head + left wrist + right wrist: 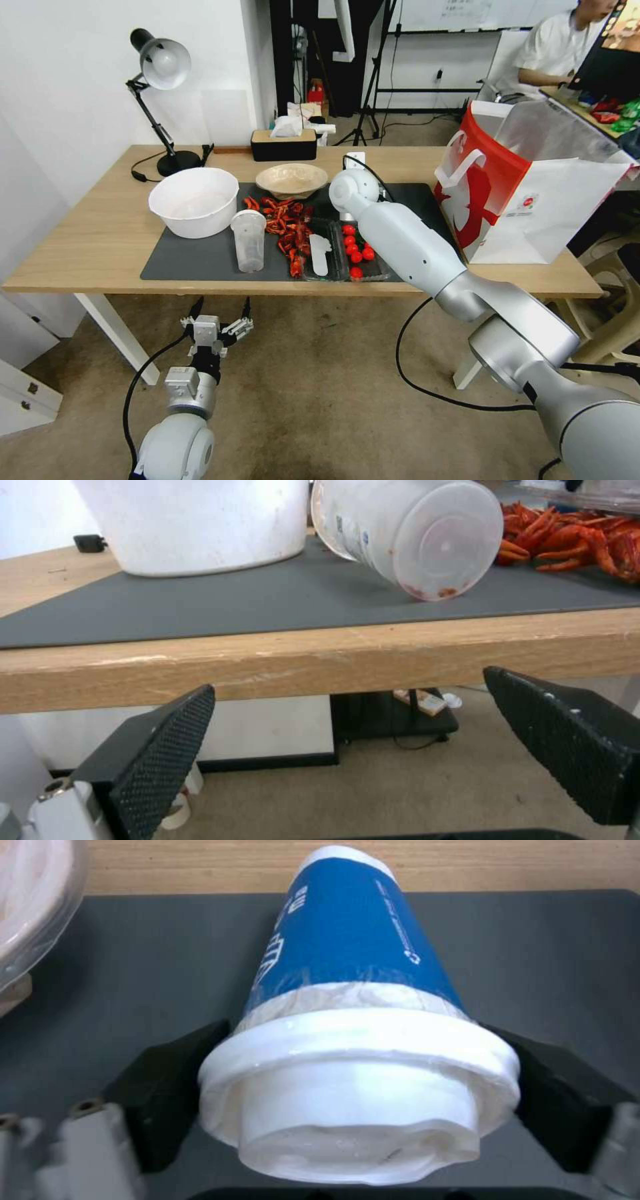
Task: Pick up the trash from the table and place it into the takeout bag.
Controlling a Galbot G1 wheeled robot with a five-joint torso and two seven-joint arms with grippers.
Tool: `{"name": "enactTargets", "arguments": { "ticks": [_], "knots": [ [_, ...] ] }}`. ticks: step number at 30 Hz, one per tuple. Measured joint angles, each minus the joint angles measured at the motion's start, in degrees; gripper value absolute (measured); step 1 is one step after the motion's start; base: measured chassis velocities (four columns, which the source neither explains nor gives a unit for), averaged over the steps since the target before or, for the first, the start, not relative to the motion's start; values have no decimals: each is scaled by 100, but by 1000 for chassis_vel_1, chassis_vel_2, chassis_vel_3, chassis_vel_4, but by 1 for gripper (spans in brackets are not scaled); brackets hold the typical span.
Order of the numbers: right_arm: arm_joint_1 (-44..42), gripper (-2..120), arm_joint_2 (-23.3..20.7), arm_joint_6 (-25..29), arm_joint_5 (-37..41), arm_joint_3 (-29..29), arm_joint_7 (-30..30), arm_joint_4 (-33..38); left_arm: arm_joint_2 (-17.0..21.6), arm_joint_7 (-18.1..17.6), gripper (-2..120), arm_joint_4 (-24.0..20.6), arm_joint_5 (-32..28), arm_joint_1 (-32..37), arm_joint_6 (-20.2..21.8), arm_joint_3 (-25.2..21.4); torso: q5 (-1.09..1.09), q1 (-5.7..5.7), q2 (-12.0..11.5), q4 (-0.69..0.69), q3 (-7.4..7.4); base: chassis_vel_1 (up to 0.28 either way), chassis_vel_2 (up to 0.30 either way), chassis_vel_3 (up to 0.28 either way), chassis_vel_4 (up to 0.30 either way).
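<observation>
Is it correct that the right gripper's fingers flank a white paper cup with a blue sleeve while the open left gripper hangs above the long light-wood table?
No. The left gripper hangs below the long light-wood table, under its front edge, as the head view shows; the rest holds.

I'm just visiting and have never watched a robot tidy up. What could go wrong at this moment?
The right gripper straddles the blue cup near its white lid; the cup tapers, so it might slip, or the lid pop off. The right arm hangs over the cherry tomatoes and could knock them. The takeout bag stands at the table's edge; a nudge may tip it.
</observation>
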Motion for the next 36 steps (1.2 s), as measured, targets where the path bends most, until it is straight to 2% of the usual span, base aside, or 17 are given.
{"name": "enactTargets", "arguments": {
  "ticks": [1, 4, 7, 12, 15, 16, 19, 20, 23, 24, 26, 27, 28, 31, 36],
  "knots": [
    [-1, 82, -7, 0, 35, 2, 20, 11, -8, -2, 100, -20, 2, 7, -3, -2, 0, 0, 0, 0, -1, 0, 0, 0, 0],
    [-10, 75, -30, 1, 102, 3, 57, 50, -17, -6, 100, -45, 9, 16, -4, -3, 0, -1, 0, 0, -1, 0, 0, 0, 0],
    [-30, 70, -66, 7, 150, 4, 78, 108, -18, -9, 100, -61, 14, 23, -4, -4, 0, 0, 0, 2, -1, 0, 0, 0, 0],
    [-95, 70, -222, 33, 189, -1, 93, 364, -18, -14, 100, -85, 20, 34, -2, -11, 0, 0, 0, 0, 1, 0, 0, 0, 0],
    [-148, 70, -544, 139, 209, -57, 95, 933, -19, -19, 100, -115, 26, 37, 2, -13, 1, 0, 0, -1, 0, 0, 0, 0, 0],
    [-148, 70, -544, 139, 209, -57, 95, 933, -19, -19, 100, -115, 26, 37, 2, -13, 1, 0, 0, -1, 0, 0, 0, 0, 0],
    [-194, 70, -962, 208, 100, -126, 11, 1587, -31, -21, 100, -133, 42, 37, 11, -22, 1, 0, 0, -1, 0, 0, 0, 0, 0],
    [-194, 70, -962, 208, 100, -126, 11, 1587, -31, -21, 100, -133, 42, 37, 11, -22, 1, 0, 0, -1, 0, 0, 0, 0, 0],
    [-241, 70, -1431, 268, -168, -174, -199, 2380, -48, -20, 100, -163, 58, 65, 19, -48, 1, 0, 0, -1, 0, 0, 0, 0, 0],
    [-241, 70, -1431, 268, -168, -174, -199, 2380, -48, -20, 100, -163, 58, 65, 19, -48, 1, 0, 0, -1, 0, 0, 0, 0, 0],
    [-250, 70, -1670, 271, -199, -161, -257, 2893, -50, -20, 100, -168, 64, 77, 21, -65, 0, 0, 0, -1, 0, 0, 0, 0, 0],
    [-257, 70, -1836, 271, -198, -128, -285, 3238, -53, -20, 100, -179, 66, 83, 22, -81, 1, 0, 0, 2, 0, 0, 0, 0, 0],
    [-257, 70, -1836, 271, -198, -128, -285, 3238, -53, -20, 100, -179, 66, 83, 22, -81, 1, 0, 0, 2, 0, 0, 0, 0, 0],
    [-298, 69, -2234, 264, -199, 12, -413, 3820, -71, -23, 100, -207, 69, 88, 30, -128, 2, 0, 0, 0, 0, 0, 0, 0, 0],
    [-445, 69, -2644, 330, -417, 375, -481, 4242, -95, -26, 100, -213, 110, 93, 37, -130, 1, 0, 0, -1, 0, 0, 0, 0, 0]
  ]
}}
